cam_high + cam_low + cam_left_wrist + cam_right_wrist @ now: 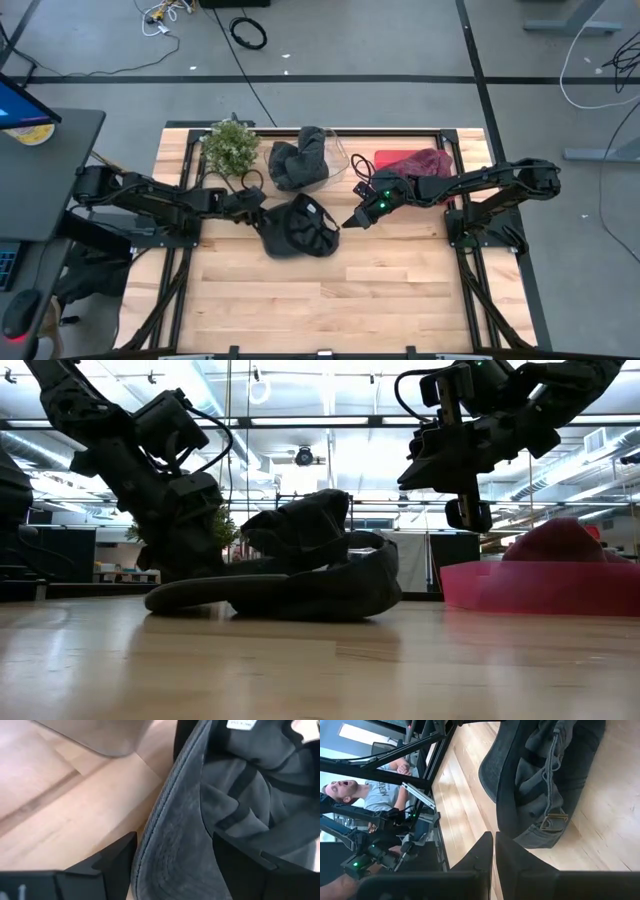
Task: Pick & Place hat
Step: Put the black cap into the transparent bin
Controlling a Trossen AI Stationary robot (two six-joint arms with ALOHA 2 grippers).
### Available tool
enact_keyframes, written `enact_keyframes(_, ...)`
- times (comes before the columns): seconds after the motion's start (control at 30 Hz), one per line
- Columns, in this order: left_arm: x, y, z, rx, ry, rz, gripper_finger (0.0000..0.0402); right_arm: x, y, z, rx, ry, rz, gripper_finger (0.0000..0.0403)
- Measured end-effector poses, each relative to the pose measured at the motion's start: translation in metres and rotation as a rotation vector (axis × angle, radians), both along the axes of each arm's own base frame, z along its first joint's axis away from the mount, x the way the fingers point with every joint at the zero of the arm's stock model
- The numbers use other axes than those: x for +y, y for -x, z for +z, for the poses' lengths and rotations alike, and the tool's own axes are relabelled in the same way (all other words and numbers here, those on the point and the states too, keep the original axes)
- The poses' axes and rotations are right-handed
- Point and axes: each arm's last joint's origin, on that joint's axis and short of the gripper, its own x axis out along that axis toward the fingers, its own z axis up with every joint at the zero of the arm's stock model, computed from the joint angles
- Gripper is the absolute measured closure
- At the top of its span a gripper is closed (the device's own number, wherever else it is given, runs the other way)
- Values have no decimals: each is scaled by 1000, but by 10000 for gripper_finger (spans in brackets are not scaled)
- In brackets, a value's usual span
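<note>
Lying on the wooden tabletop [380,300], one dark hat [298,228] is being straddled at its brim by the wide left claw [256,203]. The right claw [352,220], pinched narrow, is being held above. A second hat [300,158], one plant [231,146] and one red tray [388,160] are being kept behind.

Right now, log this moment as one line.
left hand: open, straddling hat brim | right hand: shut, raised beside hat | hat: on table

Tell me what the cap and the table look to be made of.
Cap: dark soft fabric, probably cotton twill, matte; visible ribbed weave, stitched seams and a metal buckle on the strap. Table: light wood planks, smooth finish with slight sheen; grain and board joints show.
</note>
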Motion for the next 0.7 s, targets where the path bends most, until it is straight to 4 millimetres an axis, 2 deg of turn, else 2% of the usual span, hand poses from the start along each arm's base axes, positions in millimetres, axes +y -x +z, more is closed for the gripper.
enact_keyframes(0.1, -1, 0, 0, 0, 12, -17, 166, 0, 0, 0, -4, 6, 4, 378)
enact_keyframes(0.17, -3, 0, 0, 1, 12, -26, 199, 0, 0, 0, -5, 6, 4, 378)
enact_keyframes(0.27, -5, 0, 0, 1, 11, -38, 273, 0, 0, 0, -7, 11, 7, 378)
enact_keyframes(0.37, -9, -1, 0, -7, 18, -59, 365, 0, 0, 0, -12, 20, 12, 378)
enact_keyframes(0.4, -10, -2, 1, -17, 25, -62, 380, 0, 0, 0, -15, 19, 17, 378)
enact_keyframes(0.53, -18, -5, 5, -43, 38, -98, 390, -1, -2, 5, -75, -7, 73, 378)
enact_keyframes(0.7, -34, -18, 26, -114, 45, -170, 390, -6, -2, 18, -179, -43, 113, 378)
